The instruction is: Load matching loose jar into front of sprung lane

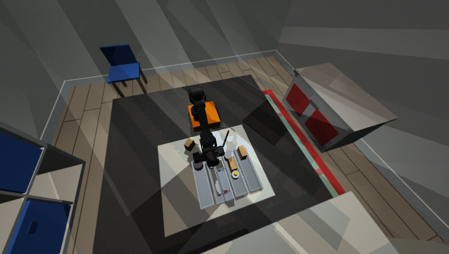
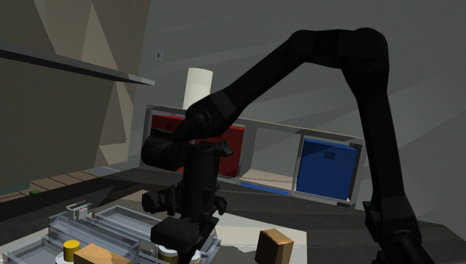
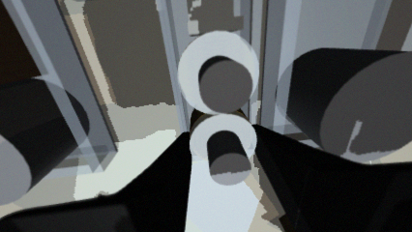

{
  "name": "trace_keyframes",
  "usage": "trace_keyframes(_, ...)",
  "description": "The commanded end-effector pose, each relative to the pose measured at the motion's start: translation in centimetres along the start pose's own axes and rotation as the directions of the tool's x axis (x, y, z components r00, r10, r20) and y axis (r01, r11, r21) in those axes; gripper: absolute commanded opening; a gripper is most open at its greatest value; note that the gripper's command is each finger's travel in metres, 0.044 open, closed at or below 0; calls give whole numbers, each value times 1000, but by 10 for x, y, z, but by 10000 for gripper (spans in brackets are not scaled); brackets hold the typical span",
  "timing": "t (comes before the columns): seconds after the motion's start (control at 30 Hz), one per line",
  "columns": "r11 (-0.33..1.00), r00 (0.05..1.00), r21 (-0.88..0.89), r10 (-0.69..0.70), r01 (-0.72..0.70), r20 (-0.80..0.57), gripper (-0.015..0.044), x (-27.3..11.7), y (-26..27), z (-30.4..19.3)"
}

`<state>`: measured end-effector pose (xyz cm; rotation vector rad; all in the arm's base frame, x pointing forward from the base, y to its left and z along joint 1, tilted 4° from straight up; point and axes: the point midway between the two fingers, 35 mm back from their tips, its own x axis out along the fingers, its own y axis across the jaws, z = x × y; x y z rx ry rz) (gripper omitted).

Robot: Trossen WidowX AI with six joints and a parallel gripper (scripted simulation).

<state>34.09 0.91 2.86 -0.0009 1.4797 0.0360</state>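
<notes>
My gripper (image 3: 220, 133) is shut on a jar with a white top (image 3: 197, 144) and a dark round knob, upright at the front end of the sprung lane (image 3: 170, 58). A second jar with a white top (image 3: 218, 43) (image 2: 168, 250) and a larger dark knob stands directly behind it in the lane. Their tops meet or nearly meet in the wrist view; whether the bodies touch is unclear. The held jar (image 2: 196, 257) shows partly behind a finger in the exterior view. Its base, the low front stop and the pusher plate's contact are hidden.
Dark cylindrical jars (image 3: 372, 106) (image 3: 36, 113) stand at either side in the neighbouring lanes. A white jar with a yellow knob (image 1: 235, 174) (image 2: 71, 251) and a wooden block (image 1: 232, 163) are in the lane beside. Other wooden blocks (image 1: 189, 144) (image 1: 242, 152) are near the lane fronts.
</notes>
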Motion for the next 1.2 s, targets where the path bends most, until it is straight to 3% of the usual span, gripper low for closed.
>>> trace_keyframes(0.0,1000,1000,1,1,-1,1,131,0,0,0)
trace_keyframes(0.2,1000,1000,1,1,-1,1,289,0,0,0)
trace_keyframes(0.7,1000,1000,1,1,-1,1,290,-20,0,-2)
trace_keyframes(1.17,1000,1000,1,1,-1,-3,290,-22,0,-45)
